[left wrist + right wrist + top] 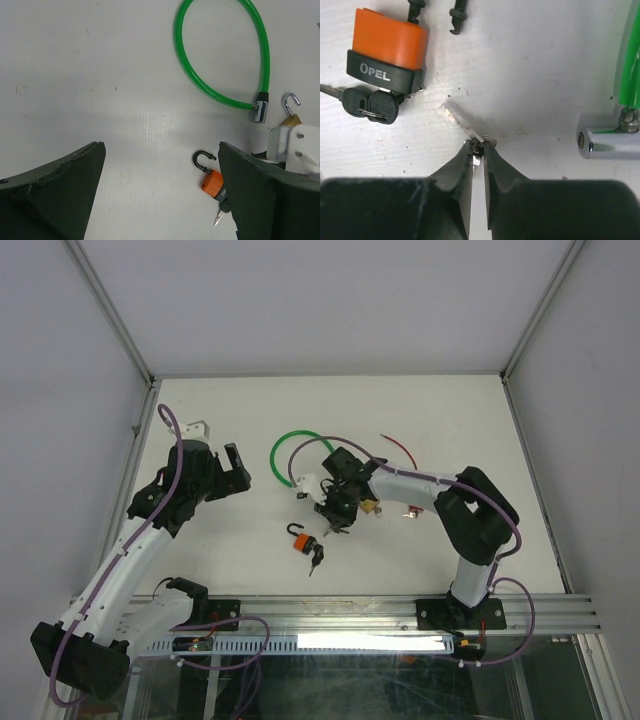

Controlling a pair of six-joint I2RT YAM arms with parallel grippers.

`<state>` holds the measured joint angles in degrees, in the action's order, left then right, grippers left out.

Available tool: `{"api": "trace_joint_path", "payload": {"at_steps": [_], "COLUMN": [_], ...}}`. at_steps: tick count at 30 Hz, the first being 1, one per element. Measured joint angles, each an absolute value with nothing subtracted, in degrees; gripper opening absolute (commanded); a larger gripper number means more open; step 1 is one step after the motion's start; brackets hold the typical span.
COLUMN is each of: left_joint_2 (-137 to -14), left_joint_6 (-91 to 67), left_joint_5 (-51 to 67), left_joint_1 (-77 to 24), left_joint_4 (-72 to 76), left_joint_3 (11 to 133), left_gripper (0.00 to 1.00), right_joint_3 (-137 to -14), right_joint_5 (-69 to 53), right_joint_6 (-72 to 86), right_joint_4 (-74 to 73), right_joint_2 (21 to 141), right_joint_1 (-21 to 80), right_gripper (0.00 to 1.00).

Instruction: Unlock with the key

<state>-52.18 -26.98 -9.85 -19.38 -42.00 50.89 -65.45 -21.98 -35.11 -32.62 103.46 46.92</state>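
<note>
An orange and black OPEL padlock (386,48) lies on the white table, its black shackle swung open and black-headed keys (371,105) at its base. It also shows in the top view (300,540) and the left wrist view (212,182). My right gripper (478,147) is down at the table just right of it, shut on the head and ring of a small silver key (461,119), whose blade points front-left. In the top view the right gripper (335,520) is near the padlock. My left gripper (238,468) is open and empty, well left of the locks, and shows wide apart in its wrist view (161,150).
A green cable lock (293,453) loops at the back, its chrome end (606,142) further back than my right gripper. A brass padlock (292,119) with an open shackle lies by the right arm. A red wire (400,447) lies further back right. Enclosure walls ring the table.
</note>
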Motion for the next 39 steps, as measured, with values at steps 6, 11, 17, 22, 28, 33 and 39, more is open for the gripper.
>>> {"api": "trace_joint_path", "payload": {"at_steps": [6,11,17,22,28,33,39], "left_joint_2": [-53.1,-53.4,-53.1,-51.9,-51.2,-50.1,-48.1], "left_joint_6": [-26.9,-26.9,-27.7,-29.8,-34.0,-38.8,-44.8], "left_joint_5": [-8.3,-5.8,-1.3,4.5,12.6,18.4,22.8], "left_joint_1": [-19.4,-19.4,-19.4,-19.4,-19.4,-19.4,-19.4], "left_joint_4": [-42.0,-41.8,-39.8,-35.9,-29.0,-21.7,-11.3], "left_joint_3": [50.9,50.9,50.5,47.7,42.4,37.4,32.4], "left_gripper": [0.99,0.99,0.99,0.99,0.98,0.97,0.94], "right_joint_3": [-61.0,-55.8,-52.5,-47.8,-41.9,-36.2,-30.2], "right_joint_5": [-22.0,-22.3,-21.7,-20.9,-19.0,-17.1,-15.8], "right_joint_6": [-25.2,-15.8,-2.3,9.5,19.5,26.3,32.8], "right_joint_4": [-29.6,-26.0,-19.5,-11.1,-0.7,8.1,21.4], "right_joint_2": [100.0,95.5,89.9,83.1,76.9,73.6,71.3], "right_joint_1": [46.0,46.0,46.0,46.0,46.0,46.0,46.2], "right_gripper": [0.0,0.0,0.0,0.0,0.0,0.0,0.0]}}
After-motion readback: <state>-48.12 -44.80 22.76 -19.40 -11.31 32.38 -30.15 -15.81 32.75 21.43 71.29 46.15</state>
